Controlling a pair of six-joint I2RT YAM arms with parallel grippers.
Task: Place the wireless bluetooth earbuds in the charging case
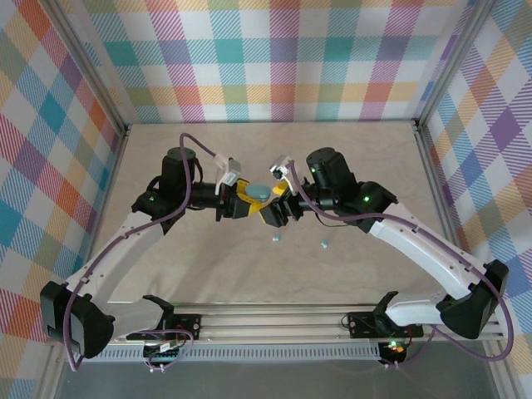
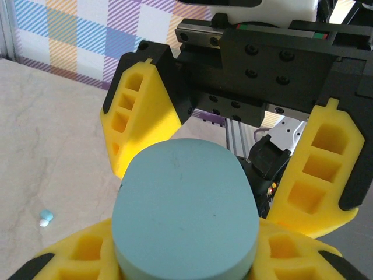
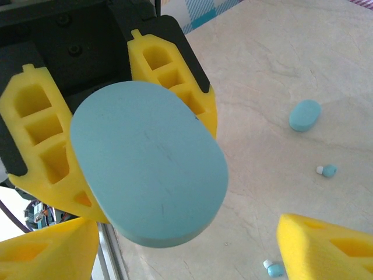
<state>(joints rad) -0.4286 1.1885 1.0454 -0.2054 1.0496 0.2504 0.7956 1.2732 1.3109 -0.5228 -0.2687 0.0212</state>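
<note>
The charging case (image 2: 186,210), a teal oval, is clamped between the yellow fingers of my left gripper (image 2: 185,233) and held above the table. From above, the left gripper (image 1: 243,199) holds the case (image 1: 260,192) at the centre, facing my right gripper (image 1: 277,211). The right gripper (image 3: 186,228) stands open and wide, its fingers on either side of the case (image 3: 148,163) without touching it. Earbuds lie loose on the table: one (image 3: 327,170) to the right and one (image 3: 273,268) near the right finger. Two earbuds (image 1: 277,238) (image 1: 324,244) show in the top view, and one earbud (image 2: 45,217) in the left wrist view.
A second teal oval case (image 3: 305,115) lies on the pale table (image 1: 366,166) beyond the earbuds. Plaid walls close in the back and sides. The arms' base rail (image 1: 274,320) runs along the near edge.
</note>
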